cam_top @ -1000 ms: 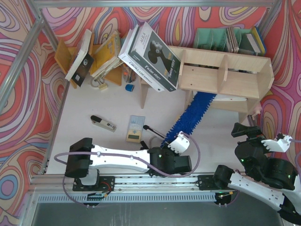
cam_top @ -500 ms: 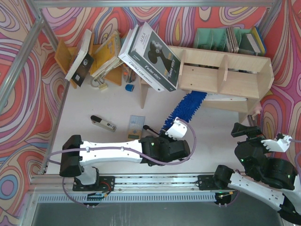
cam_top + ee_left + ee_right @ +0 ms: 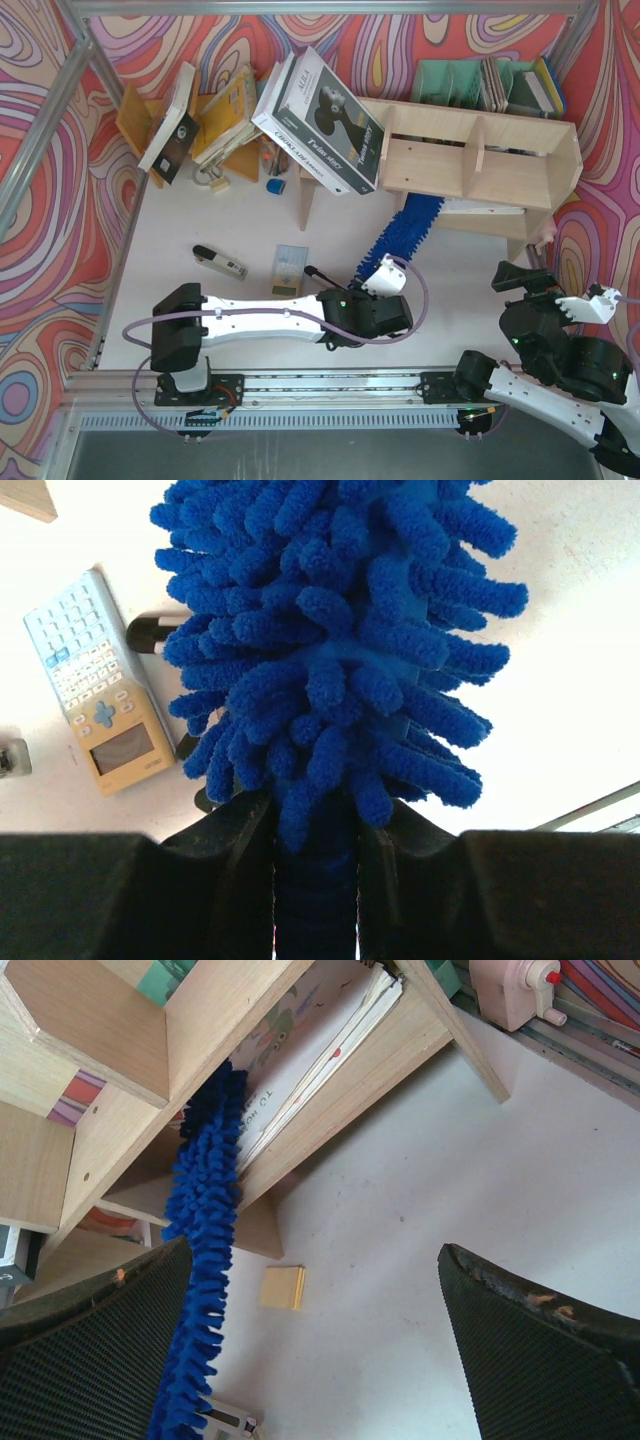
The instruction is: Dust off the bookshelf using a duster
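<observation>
The pale plywood bookshelf stands at the back right, and its underside shows in the right wrist view. The fluffy blue duster slants from my left gripper up to the shelf, its tip lying under the top board against leaning papers. In the left wrist view my left gripper is shut on the duster's handle, and the chenille head fills the frame above it. My right gripper stands open and empty at the right, in front of the shelf.
Big books lean on the shelf's left end. An orange-brown book rack and a green file holder stand at the back. A calculator and a stapler lie left of the duster. A yellow note pad lies in front of the shelf.
My left gripper has moved away from the base toward the shelf, pushing the duster's head further in under the top board. The right arm has not moved.
</observation>
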